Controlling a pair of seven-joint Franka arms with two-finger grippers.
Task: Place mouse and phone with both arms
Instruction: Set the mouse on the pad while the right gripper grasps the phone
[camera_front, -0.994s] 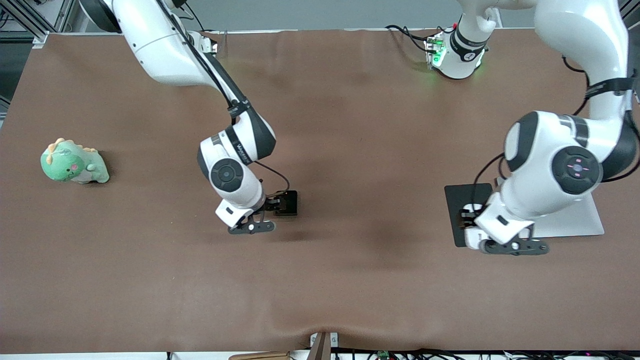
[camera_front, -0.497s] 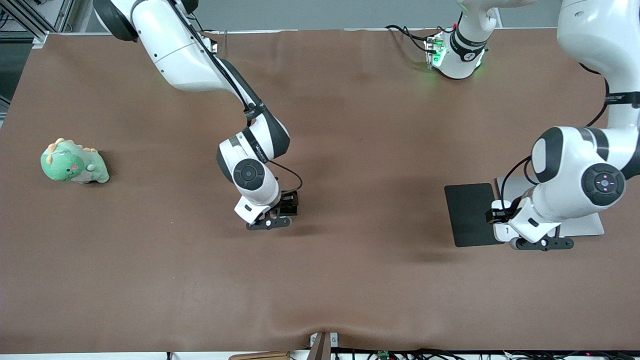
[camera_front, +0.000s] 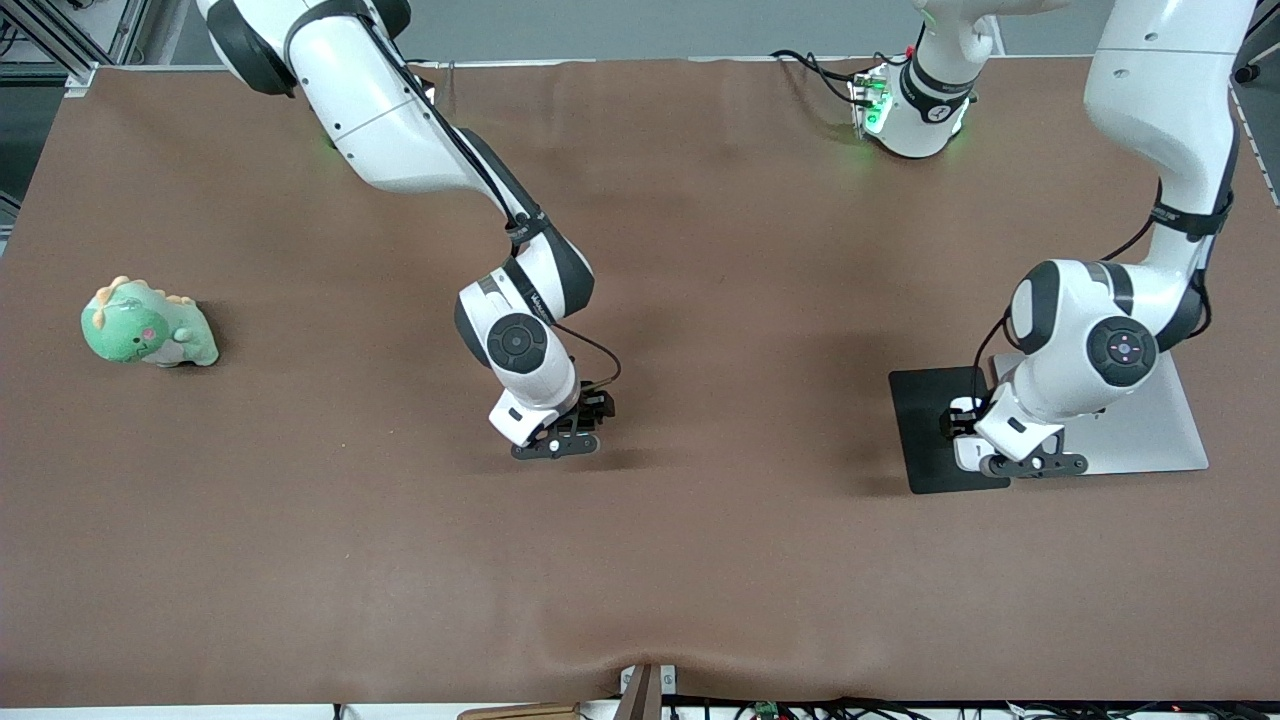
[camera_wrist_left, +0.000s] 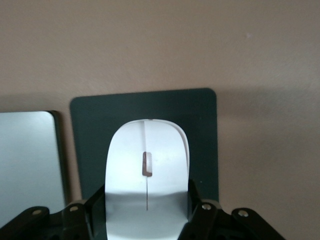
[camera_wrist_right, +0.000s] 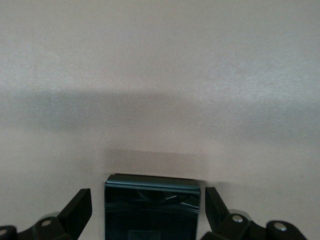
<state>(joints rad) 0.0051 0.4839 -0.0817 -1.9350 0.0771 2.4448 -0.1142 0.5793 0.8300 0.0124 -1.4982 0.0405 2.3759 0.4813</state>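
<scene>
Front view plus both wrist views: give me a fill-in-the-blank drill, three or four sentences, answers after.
1. The left gripper is shut on the small white glossy oval ____.
2. That gripper hangs over the flat dark grey ____ pad.
3. The right gripper has the small black ____ between its fingers.
4. Toward the right arm's end of the brown table sits a ____ plush dinosaur toy.

Missing words: mouse, mouse, phone, green
</scene>
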